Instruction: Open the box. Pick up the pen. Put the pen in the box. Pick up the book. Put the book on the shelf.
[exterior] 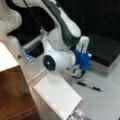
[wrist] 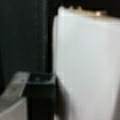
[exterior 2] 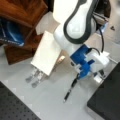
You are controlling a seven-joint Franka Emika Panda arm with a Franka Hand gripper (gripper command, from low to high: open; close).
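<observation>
Box point(exterior: 105, 53): lid down, at a front view's right. Gripper point(exterior 2: 98, 75): low at the box's front edge; I cannot tell how its jaws stand. Pen point(exterior: 89, 86): on the table, just beside the gripper. Book point(exterior: 58, 96): flat on the table beside the shelf point(exterior: 13, 92).

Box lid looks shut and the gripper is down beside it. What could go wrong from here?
1. The gripper sits low at the edge of the box, whose black lid is still down; a slip on the rim could shove the box instead of lifting the lid.
2. The pen lies loose on the table just beside the gripper, so a sideways move might roll it away.
3. The cable at the wrist may snag.
</observation>
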